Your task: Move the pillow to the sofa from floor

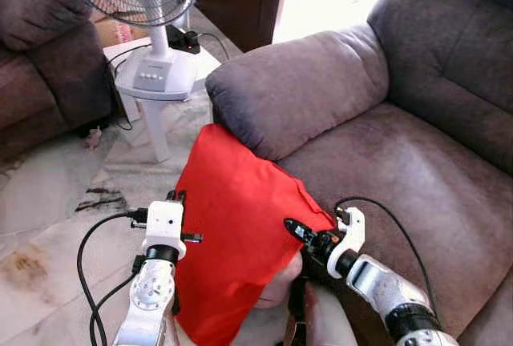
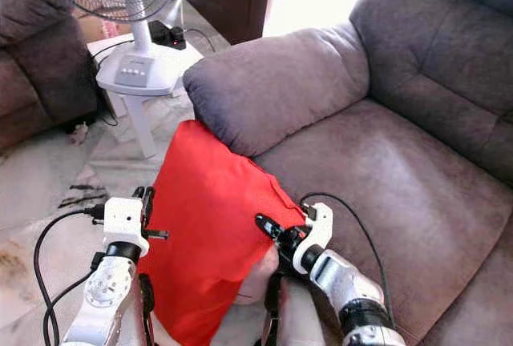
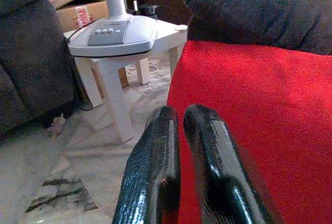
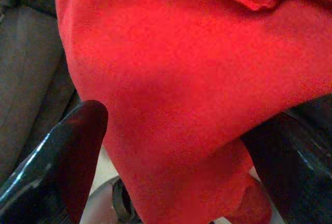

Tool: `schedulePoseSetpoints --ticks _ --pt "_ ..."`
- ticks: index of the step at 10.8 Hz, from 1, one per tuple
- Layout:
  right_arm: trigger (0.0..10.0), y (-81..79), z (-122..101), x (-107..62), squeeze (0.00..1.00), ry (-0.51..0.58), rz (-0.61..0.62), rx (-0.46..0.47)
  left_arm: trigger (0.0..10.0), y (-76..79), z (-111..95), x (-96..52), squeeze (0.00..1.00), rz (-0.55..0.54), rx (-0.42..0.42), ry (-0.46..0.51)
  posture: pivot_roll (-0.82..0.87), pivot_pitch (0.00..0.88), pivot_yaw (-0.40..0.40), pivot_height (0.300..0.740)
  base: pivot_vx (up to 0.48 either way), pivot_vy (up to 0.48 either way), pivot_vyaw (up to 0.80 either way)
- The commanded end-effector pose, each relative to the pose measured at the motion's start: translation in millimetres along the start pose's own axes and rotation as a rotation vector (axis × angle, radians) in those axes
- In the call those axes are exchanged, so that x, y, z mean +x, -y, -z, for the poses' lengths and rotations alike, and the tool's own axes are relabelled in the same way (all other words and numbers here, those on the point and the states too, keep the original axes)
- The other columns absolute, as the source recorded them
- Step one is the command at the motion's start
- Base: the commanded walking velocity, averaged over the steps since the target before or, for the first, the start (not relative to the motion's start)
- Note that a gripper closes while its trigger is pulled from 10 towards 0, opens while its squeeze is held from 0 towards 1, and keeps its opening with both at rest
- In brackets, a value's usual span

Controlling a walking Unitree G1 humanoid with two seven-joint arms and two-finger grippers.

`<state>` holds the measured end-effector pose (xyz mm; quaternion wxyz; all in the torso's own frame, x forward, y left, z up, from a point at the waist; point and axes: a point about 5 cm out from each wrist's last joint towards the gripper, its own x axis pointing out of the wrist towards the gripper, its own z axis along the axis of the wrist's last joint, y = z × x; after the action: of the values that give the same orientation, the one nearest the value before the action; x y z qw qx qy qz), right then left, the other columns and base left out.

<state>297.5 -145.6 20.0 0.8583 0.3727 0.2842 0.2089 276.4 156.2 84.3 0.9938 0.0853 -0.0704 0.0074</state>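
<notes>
The red pillow (image 1: 232,226) stands on edge, off the floor, its top corner leaning on the grey sofa's armrest (image 1: 296,90) beside the seat (image 1: 401,170). It is pinned between my two arms. My left gripper (image 3: 179,112) is shut with nothing inside, its fingers (image 1: 174,196) lying against the pillow's left side. On the other side my right gripper (image 4: 176,125) is open, and the pillow's lower right edge bulges between its spread fingers (image 1: 293,228). The pillow's bottom is cut off by the edge of the view.
A standing fan (image 1: 152,10) rests on a small white table (image 1: 160,114) just left of the armrest, with a power strip (image 1: 184,39) and cables behind it. A second dark sofa (image 1: 40,58) fills the far left. Marble floor (image 1: 48,202) lies below.
</notes>
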Motion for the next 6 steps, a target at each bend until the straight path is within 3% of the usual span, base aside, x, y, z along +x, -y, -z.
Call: schedulePoseSetpoints --ticks 1,4,5,6 --pt "10.0 6.2 -3 -0.3 0.00 0.031 0.061 -0.020 10.0 3.5 1 -3.0 0.00 0.014 -0.004 -0.013 0.13 0.161 -0.143 0.537 0.000 0.000 0.00" --pt "10.0 9.6 -12 5.6 0.00 0.103 0.201 -0.054 10.0 5.9 0 -2.0 0.00 0.024 0.000 -0.016 0.14 0.164 -0.139 0.537 0.000 0.000 0.00" --pt "2.2 9.7 -14 6.8 0.00 0.132 0.217 -0.049 10.0 6.2 0 -2.1 0.00 0.024 0.001 -0.015 0.14 0.163 -0.139 0.537 0.000 0.000 0.00" --pt "0.0 7.7 -18 8.0 0.00 0.176 0.206 -0.040 10.0 6.0 0 -2.4 0.00 0.025 0.003 -0.016 0.14 0.163 -0.138 0.537 0.000 0.000 0.00"
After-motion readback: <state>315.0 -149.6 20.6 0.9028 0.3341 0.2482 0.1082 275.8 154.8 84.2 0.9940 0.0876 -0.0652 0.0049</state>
